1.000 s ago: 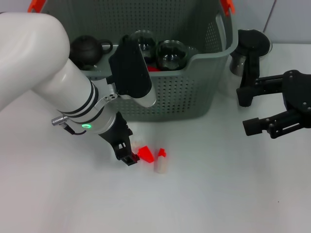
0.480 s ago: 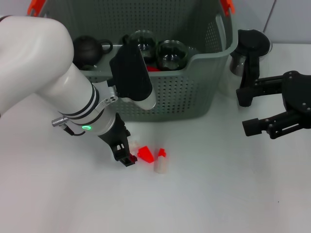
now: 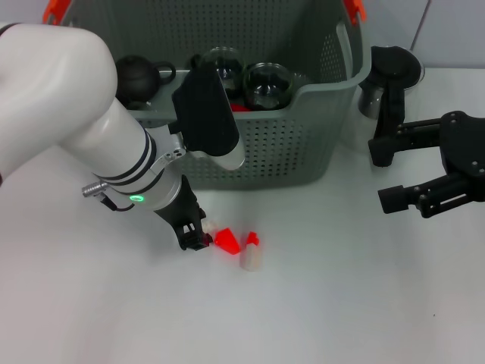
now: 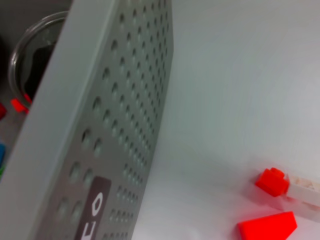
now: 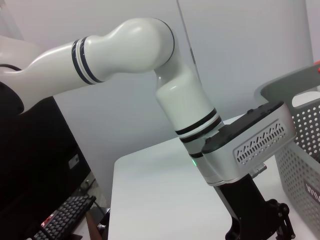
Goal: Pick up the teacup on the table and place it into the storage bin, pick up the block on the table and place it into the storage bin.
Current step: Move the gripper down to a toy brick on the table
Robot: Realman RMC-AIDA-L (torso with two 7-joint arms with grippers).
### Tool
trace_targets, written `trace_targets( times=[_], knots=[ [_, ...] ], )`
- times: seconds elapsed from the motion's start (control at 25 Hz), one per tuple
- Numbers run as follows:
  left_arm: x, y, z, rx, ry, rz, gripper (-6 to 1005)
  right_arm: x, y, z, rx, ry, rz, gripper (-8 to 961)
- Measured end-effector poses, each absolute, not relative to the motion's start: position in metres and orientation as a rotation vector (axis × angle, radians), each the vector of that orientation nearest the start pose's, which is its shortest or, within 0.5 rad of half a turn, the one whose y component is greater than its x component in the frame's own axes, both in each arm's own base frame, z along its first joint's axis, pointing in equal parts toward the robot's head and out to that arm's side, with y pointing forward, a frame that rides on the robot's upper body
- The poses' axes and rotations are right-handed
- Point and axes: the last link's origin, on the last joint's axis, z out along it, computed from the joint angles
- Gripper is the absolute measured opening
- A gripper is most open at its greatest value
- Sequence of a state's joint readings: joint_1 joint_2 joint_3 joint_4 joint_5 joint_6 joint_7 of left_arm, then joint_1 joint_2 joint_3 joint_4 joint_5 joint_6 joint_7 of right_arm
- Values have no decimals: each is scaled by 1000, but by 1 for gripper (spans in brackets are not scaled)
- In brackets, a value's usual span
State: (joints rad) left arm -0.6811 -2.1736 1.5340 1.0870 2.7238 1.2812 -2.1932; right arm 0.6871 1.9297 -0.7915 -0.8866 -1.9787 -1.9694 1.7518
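I count one storage bin (image 3: 303,144) on my desk (image 3: 341,303). Inside it sit two glass teacups (image 3: 267,82) and one dark teapot (image 3: 136,78). Just in front of the bin lie three blocks: one red wedge (image 3: 226,240), one pale block with a red cap (image 3: 250,254) and another pale one partly hidden by my left gripper.
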Motion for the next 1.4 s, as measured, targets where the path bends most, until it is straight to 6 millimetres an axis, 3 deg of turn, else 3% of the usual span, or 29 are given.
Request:
trace_targets(
  times=[0.36,1.4],
  knots=[
    [-186,361,-77,-2758,-286,725,394,185,342,78,-3132,490,604,941],
    [-184,360,-76,-2768,-282,774,204,186,343,81,-3115,491,620,942]
  ],
)
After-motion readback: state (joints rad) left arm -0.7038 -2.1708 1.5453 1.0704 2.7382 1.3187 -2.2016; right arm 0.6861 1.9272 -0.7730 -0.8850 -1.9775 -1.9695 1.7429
